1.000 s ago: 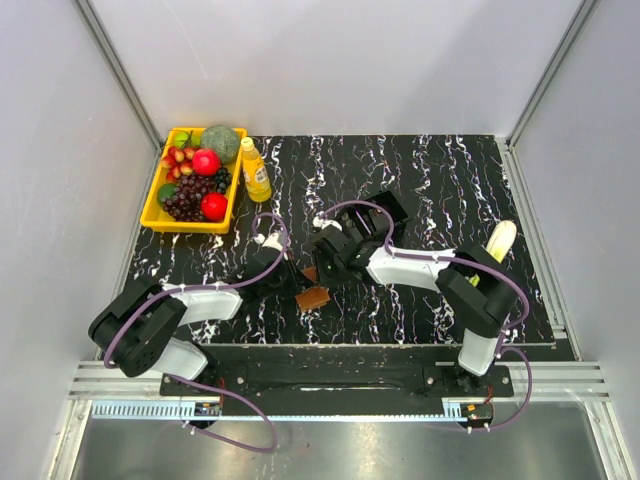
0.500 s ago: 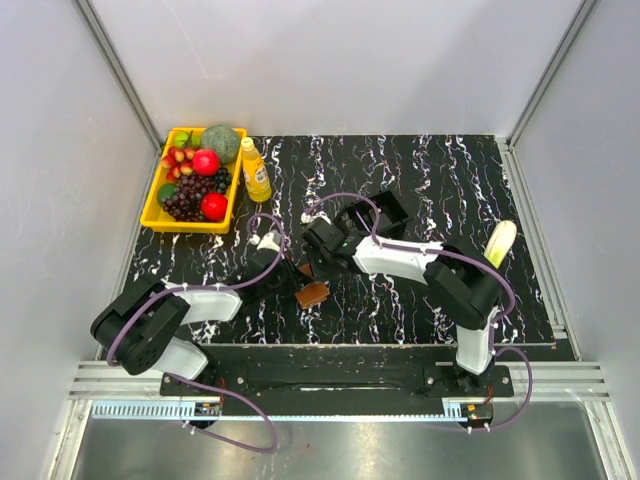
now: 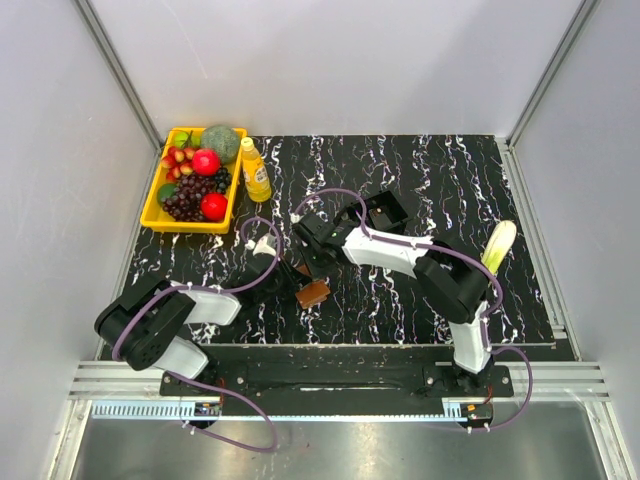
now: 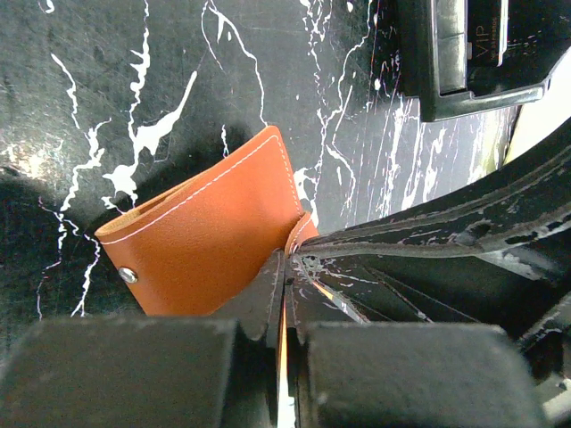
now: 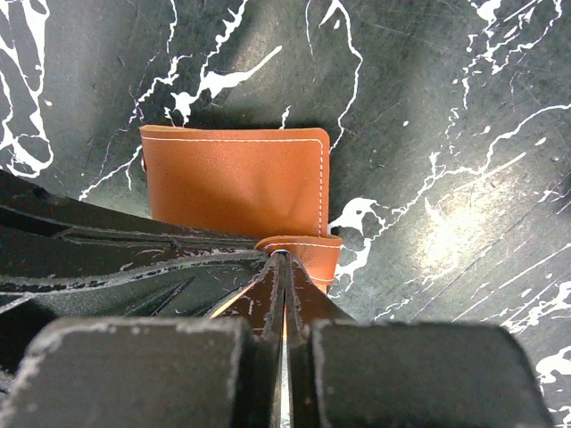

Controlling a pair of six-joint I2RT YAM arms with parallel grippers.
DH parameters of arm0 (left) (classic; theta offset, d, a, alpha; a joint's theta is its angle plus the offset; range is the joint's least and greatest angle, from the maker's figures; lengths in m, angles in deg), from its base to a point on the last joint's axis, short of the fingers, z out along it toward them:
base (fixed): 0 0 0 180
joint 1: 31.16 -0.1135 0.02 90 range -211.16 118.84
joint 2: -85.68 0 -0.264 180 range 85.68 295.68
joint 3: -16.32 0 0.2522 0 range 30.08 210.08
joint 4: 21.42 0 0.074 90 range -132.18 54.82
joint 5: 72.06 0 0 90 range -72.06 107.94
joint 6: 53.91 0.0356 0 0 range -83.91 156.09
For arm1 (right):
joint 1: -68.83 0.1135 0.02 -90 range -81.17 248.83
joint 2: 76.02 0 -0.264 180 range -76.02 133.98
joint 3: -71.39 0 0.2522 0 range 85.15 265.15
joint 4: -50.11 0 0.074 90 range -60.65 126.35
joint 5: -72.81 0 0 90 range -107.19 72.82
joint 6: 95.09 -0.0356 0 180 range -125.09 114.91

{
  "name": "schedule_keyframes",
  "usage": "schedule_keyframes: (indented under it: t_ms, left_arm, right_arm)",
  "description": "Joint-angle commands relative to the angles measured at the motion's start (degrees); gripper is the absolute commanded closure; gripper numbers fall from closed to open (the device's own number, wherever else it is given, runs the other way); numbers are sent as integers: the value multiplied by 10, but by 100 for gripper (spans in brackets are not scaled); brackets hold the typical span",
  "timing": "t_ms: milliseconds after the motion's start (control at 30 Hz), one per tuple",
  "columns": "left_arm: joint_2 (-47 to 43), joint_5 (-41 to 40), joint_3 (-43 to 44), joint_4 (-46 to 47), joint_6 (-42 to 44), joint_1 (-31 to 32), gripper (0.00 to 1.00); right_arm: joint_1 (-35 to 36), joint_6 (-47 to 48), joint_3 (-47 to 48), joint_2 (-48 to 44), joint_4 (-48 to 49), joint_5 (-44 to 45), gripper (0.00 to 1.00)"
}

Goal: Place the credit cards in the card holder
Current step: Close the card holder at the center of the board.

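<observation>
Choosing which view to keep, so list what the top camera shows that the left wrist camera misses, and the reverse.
Top only: the yellow fruit basket and the bottle beside it. Left wrist only: the metal snap on the card holder and the VIP lettering in the black box. Both: card holder, black box, marbled table.

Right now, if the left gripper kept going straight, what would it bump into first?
The brown card holder. The left gripper looks shut on its edge, so nothing seems to lie between them.
</observation>
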Motion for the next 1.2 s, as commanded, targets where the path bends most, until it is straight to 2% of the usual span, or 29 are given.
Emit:
schedule_keyframes:
  t_ms: [0, 367, 533, 667, 967, 1167]
  left_arm:
    - [60, -3, -32, -191, 12, 19, 100]
    - [49, -37, -39, -239, 8, 16, 100]
    - [47, -42, -40, -245, 10, 16, 92]
    - [25, -65, -39, -277, 10, 16, 100]
    - [30, -87, -32, -283, 11, 20, 100]
    - [74, -72, -30, -265, 5, 21, 100]
  right_arm:
    - [41, 0, 8, 114, 2, -87, 100]
    - [68, -2, 36, 169, -4, -96, 100]
    - [77, 1, 67, 209, -29, -96, 100]
    - [77, -2, 68, 216, -34, -92, 100]
    - [78, -5, 60, 210, -24, -82, 100]
    - [66, -36, -21, 109, 50, -35, 100]
